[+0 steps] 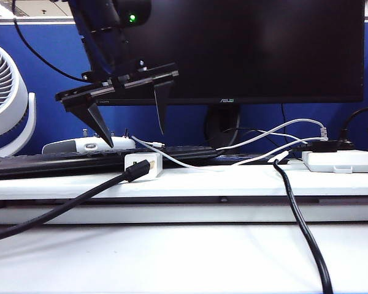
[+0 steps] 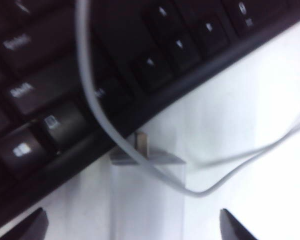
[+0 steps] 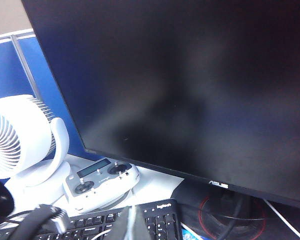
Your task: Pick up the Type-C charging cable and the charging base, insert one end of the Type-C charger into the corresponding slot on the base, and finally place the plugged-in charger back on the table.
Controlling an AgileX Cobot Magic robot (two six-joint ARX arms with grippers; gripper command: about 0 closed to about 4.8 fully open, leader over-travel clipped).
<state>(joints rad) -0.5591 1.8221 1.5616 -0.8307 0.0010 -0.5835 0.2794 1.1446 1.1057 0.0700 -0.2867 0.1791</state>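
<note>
Exterior view: left gripper hanging wide open above the charging base, sitting at the raised ledge's front edge on the table; looking light, rigid, smooth, best pinched across its flat sides.
Left wrist view: Type-C charging cable trailing limp over the keyboard, needing a grip near the plug.
Right wrist view: right gripper showing its fingertips at the bottom centre, resting shut.

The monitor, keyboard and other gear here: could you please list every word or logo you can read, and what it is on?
"ASUS": monitor bezel.
"logitech": keyboard edge, small.
"Shift": keyboard key, blurred, a likely reading.
Other key legends and the white controller display: too blurred to read.
</note>
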